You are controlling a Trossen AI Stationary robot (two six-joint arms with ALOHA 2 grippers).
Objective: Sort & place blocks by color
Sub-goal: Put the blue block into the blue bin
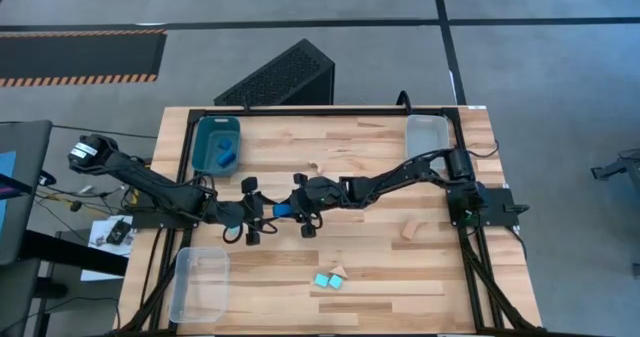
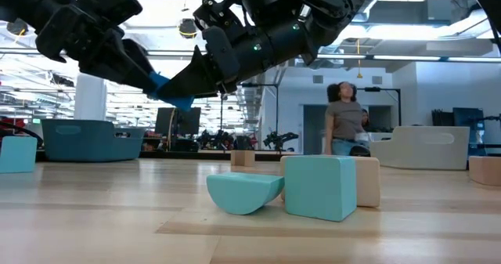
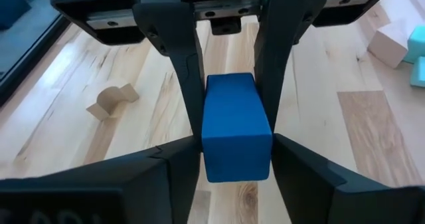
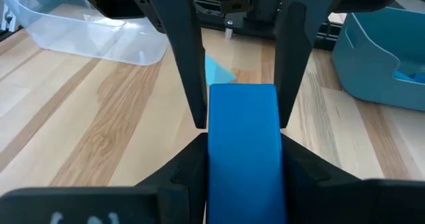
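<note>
1. Left gripper and right gripper meet mid-table, raised off the wood, right clamped on one blue block, left around its other end but not yet closed; looks like a handover.
2. Left wrist view: block between own fingers, not yet closed on it, other gripper's fingers holding it from the opposite end.
3. Right wrist view: same block between its fingers, teal bin and clear bin beyond.
4. Risk: both letting go together drops the block; one pulling before the other opens twists it loose or strains the arms.
5. Risk: block held by short ends, little grip margin.
6. Teal bin at table's far left already holds blue pieces; likely target.
7. Turquoise blocks near the front edge, tan block to the right, unsorted.
8. Table: light wood planks, dark frame; clear bins at front left and far right.
9. Low view: open lab behind, person standing far off.
</note>
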